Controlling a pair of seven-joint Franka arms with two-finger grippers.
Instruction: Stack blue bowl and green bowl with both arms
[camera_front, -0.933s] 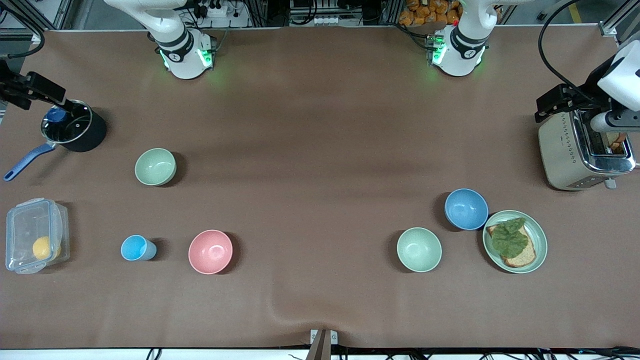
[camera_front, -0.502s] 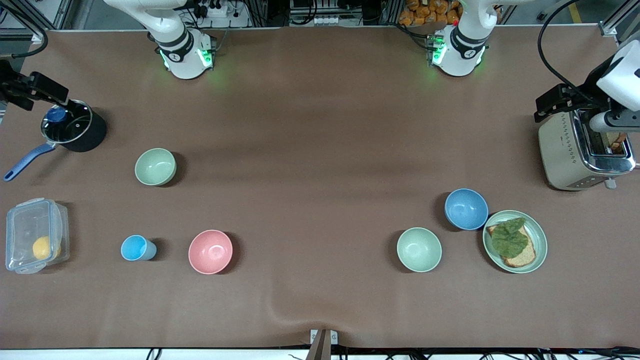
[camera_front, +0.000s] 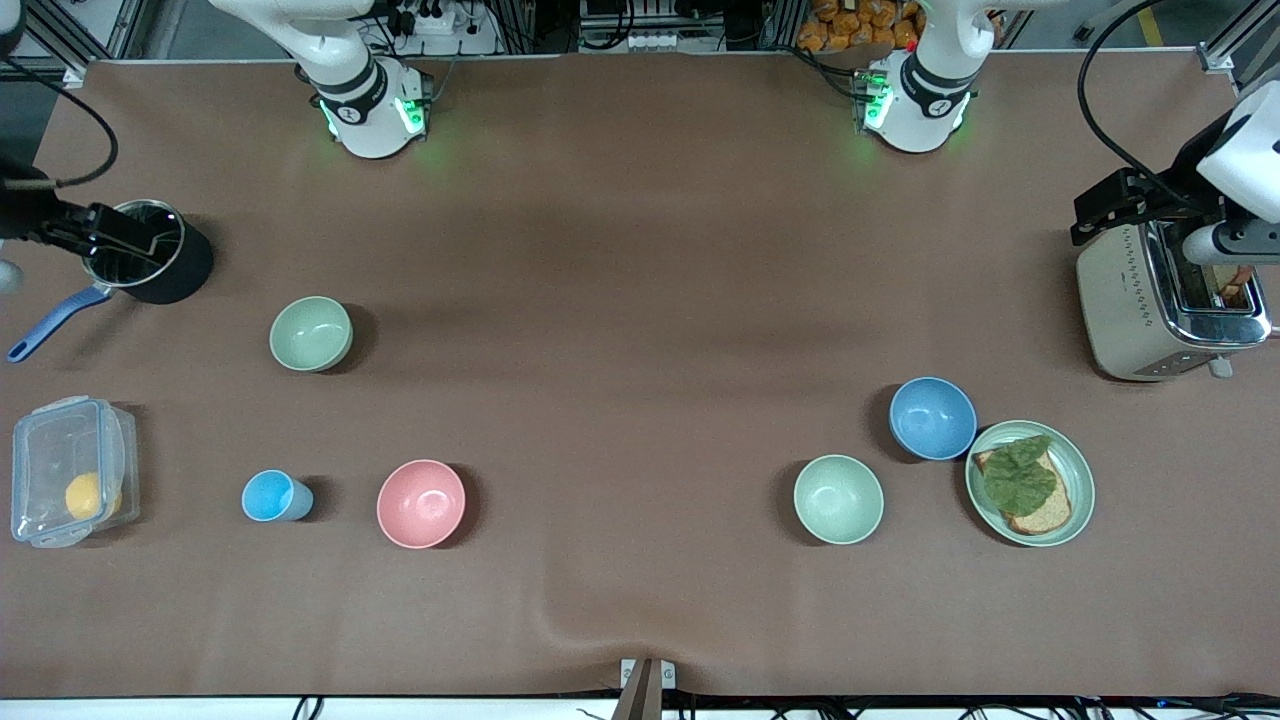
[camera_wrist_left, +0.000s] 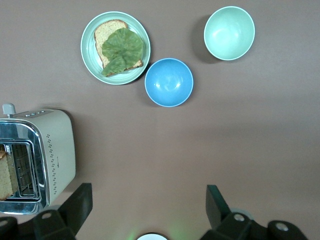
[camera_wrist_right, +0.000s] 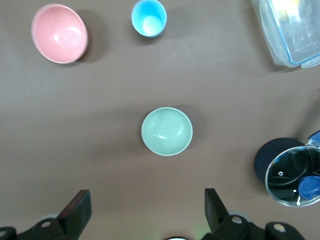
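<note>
The blue bowl (camera_front: 932, 418) stands upright toward the left arm's end of the table, beside a green plate; it also shows in the left wrist view (camera_wrist_left: 169, 82). The sage-green bowl (camera_front: 311, 333) stands upright toward the right arm's end and also shows in the right wrist view (camera_wrist_right: 166, 131). My left gripper (camera_front: 1120, 205) hangs high over bare table beside the toaster, open and empty, as the left wrist view (camera_wrist_left: 145, 207) shows. My right gripper (camera_front: 90, 228) hangs high over bare table beside the black pot, open and empty, as the right wrist view (camera_wrist_right: 145, 210) shows.
A paler mint bowl (camera_front: 838, 498) sits near the blue bowl, beside the green plate with toast (camera_front: 1075, 470). A toaster (camera_front: 1130, 310) stands at the left arm's end. A pink bowl (camera_front: 421, 503), light-blue cup (camera_front: 275, 496), clear box (camera_front: 70, 470) and lidded pot (camera_front: 175, 270) lie toward the right arm's end.
My right gripper has shifted lower and now hides the lid's blue knob. The left arm and all the bowls have stayed put.
</note>
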